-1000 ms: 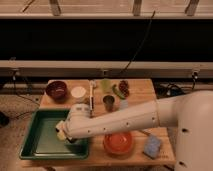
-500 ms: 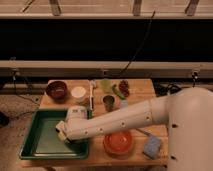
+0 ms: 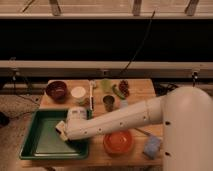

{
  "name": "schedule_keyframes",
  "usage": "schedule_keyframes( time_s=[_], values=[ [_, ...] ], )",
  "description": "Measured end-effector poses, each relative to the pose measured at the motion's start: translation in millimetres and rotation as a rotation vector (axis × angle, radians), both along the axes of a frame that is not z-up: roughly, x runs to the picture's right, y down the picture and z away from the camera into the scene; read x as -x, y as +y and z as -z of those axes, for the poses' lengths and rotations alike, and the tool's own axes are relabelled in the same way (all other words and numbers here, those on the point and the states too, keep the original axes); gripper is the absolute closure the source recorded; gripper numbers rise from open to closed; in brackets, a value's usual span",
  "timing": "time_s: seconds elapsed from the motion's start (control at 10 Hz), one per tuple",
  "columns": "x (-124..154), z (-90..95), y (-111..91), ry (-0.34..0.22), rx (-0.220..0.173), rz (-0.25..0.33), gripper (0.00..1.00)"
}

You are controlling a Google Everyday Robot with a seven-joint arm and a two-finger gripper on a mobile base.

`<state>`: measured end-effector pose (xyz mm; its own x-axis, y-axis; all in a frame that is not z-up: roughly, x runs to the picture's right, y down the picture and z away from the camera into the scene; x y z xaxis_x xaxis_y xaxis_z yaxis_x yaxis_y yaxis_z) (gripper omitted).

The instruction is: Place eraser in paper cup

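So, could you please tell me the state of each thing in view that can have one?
gripper: down in the green tray, near its right side.
paper cup: upright, nothing visible inside.
eraser: cannot be made out.
dark bowl: upright, looks empty.
metal cup: upright.
orange bowl: upright, looks empty.
blue sponge: lying flat.

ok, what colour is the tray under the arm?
Green, seen in the camera view: the tray, with the gripper over its right part.
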<state>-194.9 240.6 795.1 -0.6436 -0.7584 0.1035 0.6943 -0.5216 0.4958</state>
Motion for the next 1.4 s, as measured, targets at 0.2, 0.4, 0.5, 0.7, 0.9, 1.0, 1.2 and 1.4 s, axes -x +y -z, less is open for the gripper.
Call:
schedule_keyframes(
  time_s=[0.2, 0.4, 0.5, 0.7, 0.9, 1.0, 1.2, 1.4],
  values=[
    [-1, -2.0, 6, 0.010, 0.007, 0.010, 0.55],
    [-3, -2.2, 9, 0.014, 0.011, 0.013, 0.73],
    [-6, 1.4, 7, 0.012, 0.013, 0.006, 0.83],
    [-12, 17.9, -8, -0.006, 0.000, -0.024, 0.99],
    [-22, 40.0, -31, -0.034, -0.031, -0.068, 1.00],
    [-32, 48.0, -42, -0.041, -0.048, -0.089, 1.00],
    [-59, 51.4, -58, -0.031, -0.069, -0.127, 1.00],
    [-90, 45.7, -68, -0.002, -0.074, -0.168, 1.00]
  ],
)
